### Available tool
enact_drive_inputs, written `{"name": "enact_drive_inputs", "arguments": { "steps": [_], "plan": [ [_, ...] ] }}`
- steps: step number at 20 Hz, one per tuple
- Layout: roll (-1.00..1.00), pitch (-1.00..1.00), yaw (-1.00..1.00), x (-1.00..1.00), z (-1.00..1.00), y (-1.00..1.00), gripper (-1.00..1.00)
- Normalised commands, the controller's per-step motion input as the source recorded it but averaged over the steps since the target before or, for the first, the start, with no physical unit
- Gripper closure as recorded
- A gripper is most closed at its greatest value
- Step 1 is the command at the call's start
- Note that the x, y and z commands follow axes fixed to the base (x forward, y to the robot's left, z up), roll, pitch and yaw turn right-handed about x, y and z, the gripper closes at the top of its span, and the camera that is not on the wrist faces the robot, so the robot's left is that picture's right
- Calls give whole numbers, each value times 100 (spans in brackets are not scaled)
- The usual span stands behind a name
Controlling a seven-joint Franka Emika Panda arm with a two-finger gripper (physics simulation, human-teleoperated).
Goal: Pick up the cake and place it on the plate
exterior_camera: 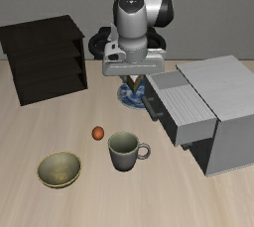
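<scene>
The gripper (132,82) hangs close above the plate (142,102), and I cannot tell if it is apart, together or holding something. The small reddish lump (98,132), which I take for an egg, lies on the desk (198,196), nearer and to the left, apart from the plate. The risk: it is small and round, so it may slip, and the mug (126,151) just to its right may be knocked. One cake, one egg, one plate, one mug, one bowl (59,170), one black shelf (45,57), one grey cabinet (213,107).
</scene>
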Motion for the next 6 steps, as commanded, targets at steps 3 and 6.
{"name": "enact_drive_inputs", "arguments": {
  "steps": [3, 6],
  "plan": [
    [0, 0, 0, 0, 0, 0, -100],
    [0, 0, 0, 0, 0, 0, -100]
  ]
}}
